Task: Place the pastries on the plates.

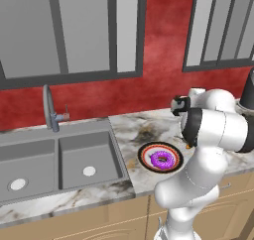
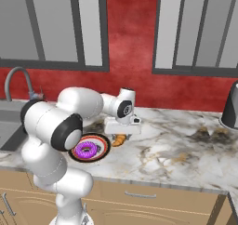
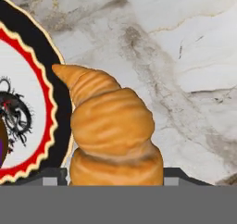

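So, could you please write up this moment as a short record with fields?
donut: purple-glazed ring, lying on the patterned plate
patterned plate: red, black and white, on the marble counter right of the sink
croissant: golden brown, on the counter beside that plate, its tip at the plate's rim
gripper: down over the croissant, jaws on either side of it; grip not confirmed
task state: donut plated, croissant not yet on a plate

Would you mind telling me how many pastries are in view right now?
2. The purple-glazed donut lies on the patterned plate. The croissant is on the marble counter beside that plate, between the gripper tips.
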